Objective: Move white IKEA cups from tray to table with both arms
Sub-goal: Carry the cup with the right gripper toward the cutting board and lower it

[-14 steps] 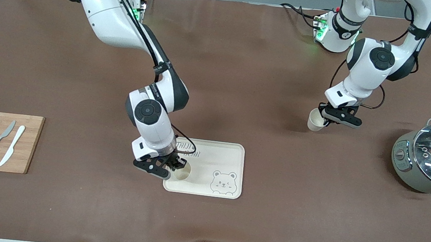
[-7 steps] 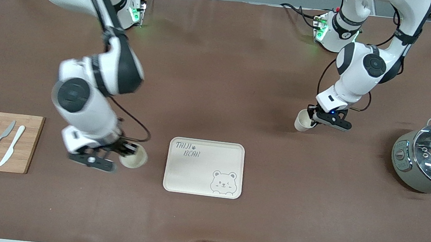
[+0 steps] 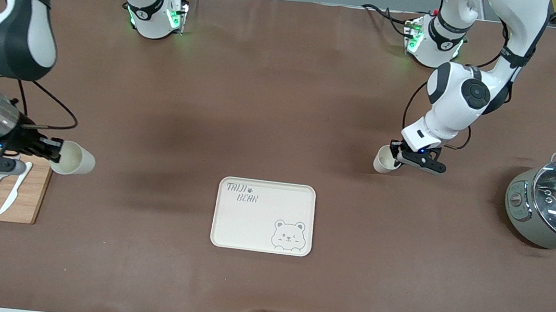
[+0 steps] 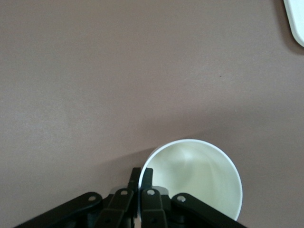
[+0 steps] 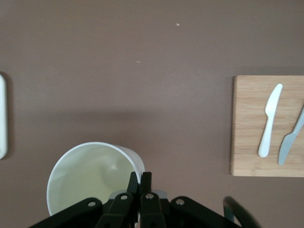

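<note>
My right gripper (image 3: 52, 153) hangs over the brown desk (image 3: 281, 125) beside the cutting board (image 3: 27, 200), at the right arm's end, its jaws pinched on the rim of one white cup (image 3: 72, 159), held tilted in the air. My left gripper (image 3: 397, 154) has its jaws clamped on the wall of the other white cup (image 3: 385, 160), over bare desk between the bear tray (image 3: 249, 226) and the lidded pot (image 3: 555, 206). The tray holds no cup.
</note>
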Controlling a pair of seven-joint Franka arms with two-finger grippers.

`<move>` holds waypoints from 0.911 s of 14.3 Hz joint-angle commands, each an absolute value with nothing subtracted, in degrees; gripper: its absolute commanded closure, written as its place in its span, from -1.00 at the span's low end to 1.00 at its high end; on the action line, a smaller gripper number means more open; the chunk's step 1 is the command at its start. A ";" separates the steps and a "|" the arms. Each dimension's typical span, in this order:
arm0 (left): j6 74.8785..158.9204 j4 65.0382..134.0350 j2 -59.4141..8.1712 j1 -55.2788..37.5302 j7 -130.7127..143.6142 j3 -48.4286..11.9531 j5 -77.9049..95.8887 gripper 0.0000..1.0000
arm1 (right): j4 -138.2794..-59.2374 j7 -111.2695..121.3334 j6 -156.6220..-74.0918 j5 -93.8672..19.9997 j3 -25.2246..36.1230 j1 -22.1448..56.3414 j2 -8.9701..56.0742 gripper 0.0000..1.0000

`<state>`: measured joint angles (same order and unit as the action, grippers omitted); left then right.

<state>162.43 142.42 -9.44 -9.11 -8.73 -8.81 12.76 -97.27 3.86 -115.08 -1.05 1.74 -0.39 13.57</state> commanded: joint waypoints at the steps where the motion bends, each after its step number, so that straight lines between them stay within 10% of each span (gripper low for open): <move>1: 163.30 140.89 -10.98 -8.79 -11.07 -9.05 14.59 1.00 | -104.40 5.71 -125.11 -1.76 0.44 -2.20 12.74 1.00; 13: 167.52 138.52 -16.00 -8.44 -13.44 -9.05 14.50 1.00 | -107.93 5.71 -147.91 -8.35 0.35 -1.76 27.15 1.00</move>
